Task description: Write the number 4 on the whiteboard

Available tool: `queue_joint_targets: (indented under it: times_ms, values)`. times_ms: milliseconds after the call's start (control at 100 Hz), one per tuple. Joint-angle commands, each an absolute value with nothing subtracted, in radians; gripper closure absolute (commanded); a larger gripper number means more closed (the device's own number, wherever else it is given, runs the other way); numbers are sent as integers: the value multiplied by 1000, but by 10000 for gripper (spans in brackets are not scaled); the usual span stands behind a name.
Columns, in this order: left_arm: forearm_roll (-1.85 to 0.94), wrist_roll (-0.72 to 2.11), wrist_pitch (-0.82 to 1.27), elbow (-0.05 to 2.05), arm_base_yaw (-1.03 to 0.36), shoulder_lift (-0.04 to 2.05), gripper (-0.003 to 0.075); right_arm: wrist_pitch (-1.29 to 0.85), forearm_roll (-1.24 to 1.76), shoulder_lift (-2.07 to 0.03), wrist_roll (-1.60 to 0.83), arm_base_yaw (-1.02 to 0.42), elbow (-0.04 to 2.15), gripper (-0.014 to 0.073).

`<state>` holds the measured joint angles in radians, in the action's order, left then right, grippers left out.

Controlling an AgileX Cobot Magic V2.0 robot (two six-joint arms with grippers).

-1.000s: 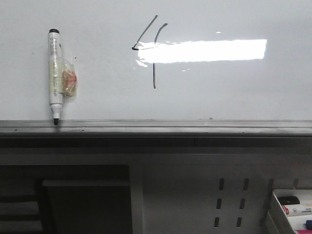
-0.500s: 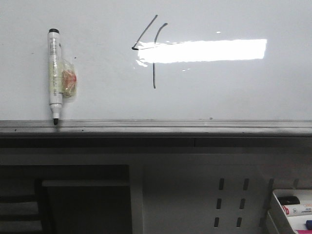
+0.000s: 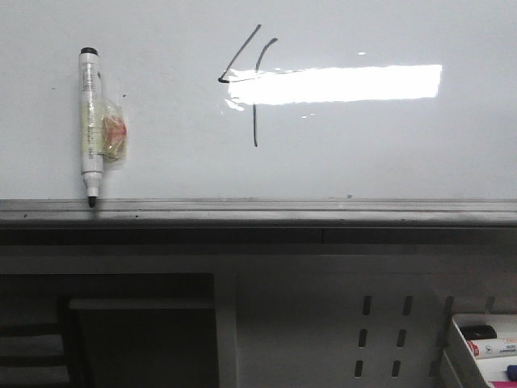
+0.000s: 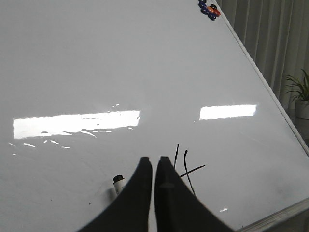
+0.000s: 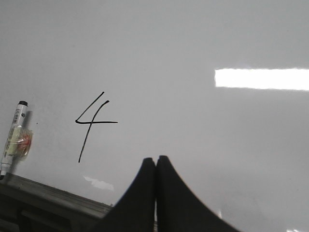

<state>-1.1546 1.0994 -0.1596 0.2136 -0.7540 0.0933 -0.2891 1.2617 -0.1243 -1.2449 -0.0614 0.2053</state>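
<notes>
A thin black open-topped number 4 [image 3: 249, 81] marks the glossy whiteboard [image 3: 388, 153]. Right, a white tray [image 3: 462, 349] holds markers [image 3: 494, 347]. Both arms' fingers [image 4: 153, 166] [image 5: 155, 164] are pressed together, empty.

smooth black tapered claw [image 4: 153, 162] fingers [image 5: 140, 193]

Number 4 [image 3: 252, 81] drawn on whiteboard [image 3: 388, 153]; marker [image 3: 90, 125] lies flat, tip on grey ledge [image 3: 283, 212], well left of it.

The whiteboard [image 3: 161, 162] carries everything, with a grey ledge [image 3: 258, 212] along its bottom edge. Left of the number 4 [image 3: 254, 89], a marker [image 3: 89, 121] lies flat on the board, its tip on the ledge.
</notes>
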Motion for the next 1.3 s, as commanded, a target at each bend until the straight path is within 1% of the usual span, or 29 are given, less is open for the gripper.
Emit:
queue_joint_targets:
  times_ms: [0,310,390,470,510,590,710,800,860,1040,1150,1190,1290]
  values:
    - [-1151,1098,-185,242,-751,102,741,-256,1287,-133,-1252,-56,231,661]
    - [-1147,1098,-185,242,-751,102,741,-256,1289,-133,-1252,-56,231,661]
    - [-987,1089,-180,238,-749,102,741,-256,1289,-133,-1252,-56,231,661]
    - [-833,996,-113,235,-722,102,741,-256,1289,-133,-1252,-56,231,661]
    - [-750,945,-104,231,-696,104,741,-256,1289,-133,-1252,-56,231,661]
    - [-573,705,-119,204,-616,104,741,-255,1289,-133,-1252,-56,231,661]
    - [-305,364,-125,146,-427,104,741,-255,1289,-133,-1252,-56,231,661]
    - [-199,222,-125,106,-311,93,741,-255,1289,-133,-1252,-56,231,661]
    - [-148,195,-112,84,-250,68,741,-254,1289,-133,-1252,-56,231,661]
    - [-129,194,-87,22,-123,10,741,-252,1289,-133,-1252,-56,231,661]
    - [-129,191,-93,-27,-83,-32,741,-252,1289,-133,-1252,-56,231,661]
    - [-129,191,-59,-27,-71,-35,741,-250,1289,-133,-1252,-56,231,661]
    - [-126,191,-59,-27,-57,-33,741,-248,1289,-133,-1252,-56,231,661]
